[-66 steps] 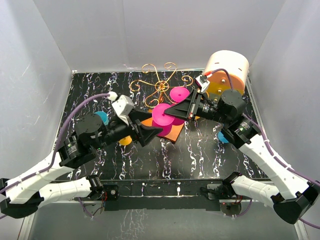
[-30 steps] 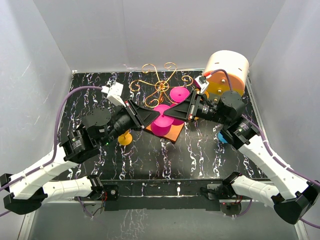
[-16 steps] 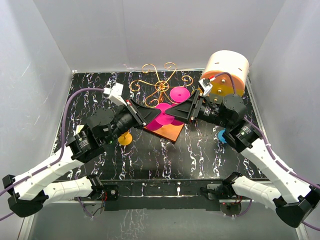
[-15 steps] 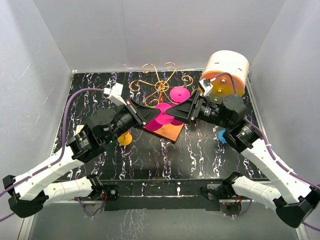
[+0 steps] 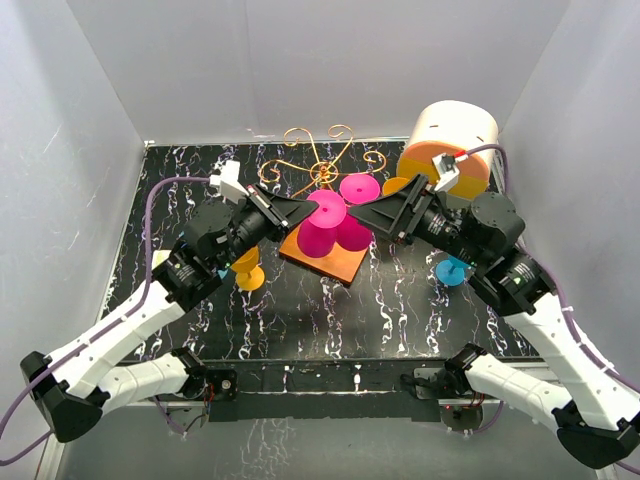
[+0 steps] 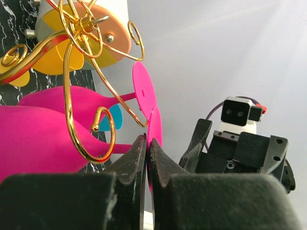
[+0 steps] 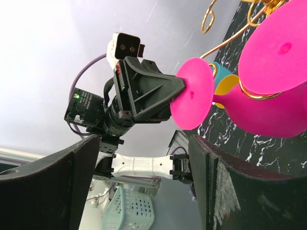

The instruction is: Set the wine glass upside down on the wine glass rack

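My left gripper is clamped on the foot rim of the pink wine glass. The glass lies tilted with its stem at a scroll arm of the wine glass rack, bowl over the wooden base. My right gripper stands wide just beside it, holding nothing.

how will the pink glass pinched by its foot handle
Likely light and stiff: the pink glass looks like plastic. The left gripper has its jaws on only the thin foot rim, so it may pivot or slip.
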Robot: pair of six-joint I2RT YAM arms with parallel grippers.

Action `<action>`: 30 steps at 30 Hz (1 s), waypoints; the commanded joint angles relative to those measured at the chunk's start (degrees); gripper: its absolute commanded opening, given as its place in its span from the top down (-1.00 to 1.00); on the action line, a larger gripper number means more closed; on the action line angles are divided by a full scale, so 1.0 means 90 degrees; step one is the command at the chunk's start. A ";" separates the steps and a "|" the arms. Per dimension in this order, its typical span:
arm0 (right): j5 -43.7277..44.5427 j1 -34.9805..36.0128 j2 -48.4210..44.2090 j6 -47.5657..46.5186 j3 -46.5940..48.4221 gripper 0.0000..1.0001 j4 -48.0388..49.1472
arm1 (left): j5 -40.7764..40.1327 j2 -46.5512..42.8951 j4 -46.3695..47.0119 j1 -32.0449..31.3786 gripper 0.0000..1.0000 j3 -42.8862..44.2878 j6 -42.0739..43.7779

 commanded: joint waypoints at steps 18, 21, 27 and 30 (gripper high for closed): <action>0.0960 0.0032 -0.0429 -0.0769 0.0343 -0.55 0.0048 | 0.0345 0.0523 0.0513 0.0568 1.00 0.0535 -0.0090; 0.0970 0.0034 -0.0453 -0.0802 0.0310 -0.55 0.0107 | 0.0355 0.0534 0.0535 0.0668 1.00 0.0547 -0.0093; 0.1008 0.0034 -0.0475 -0.0817 0.0259 -0.56 0.0150 | 0.0362 0.0493 0.0498 0.0835 1.00 0.0515 -0.0105; 0.1015 0.0034 -0.0468 -0.0817 0.0249 -0.56 0.0150 | 0.0342 0.0440 0.0490 0.0914 1.00 0.0490 -0.0123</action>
